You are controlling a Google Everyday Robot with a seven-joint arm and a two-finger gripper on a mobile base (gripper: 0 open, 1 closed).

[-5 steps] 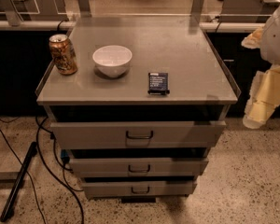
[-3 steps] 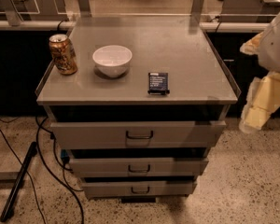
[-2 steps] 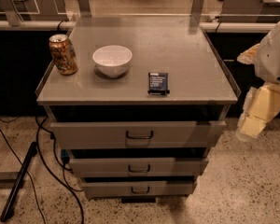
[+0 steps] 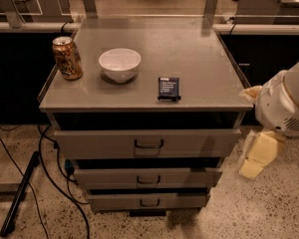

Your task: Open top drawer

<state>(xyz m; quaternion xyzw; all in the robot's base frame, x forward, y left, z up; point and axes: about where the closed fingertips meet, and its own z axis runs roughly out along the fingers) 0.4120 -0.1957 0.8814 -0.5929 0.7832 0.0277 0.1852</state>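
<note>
My hand [image 4: 252, 159] hangs low off the right side of the bench [image 4: 199, 49], wide open, well apart from the top drawer [image 4: 99, 144], so I should square up to its loop handle [image 4: 149, 144] and pull straight out.

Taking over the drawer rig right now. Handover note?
Gripper: low, to the right of the cabinet, past the top drawer's right end, apart from it.
Top drawer: loop handle at centre front, nothing on it.
On the cabinet top: can, bowl, small dark box.
Done: no grasp yet.
Left: bring the gripper to the handle, grip it, pull the drawer out.
</note>
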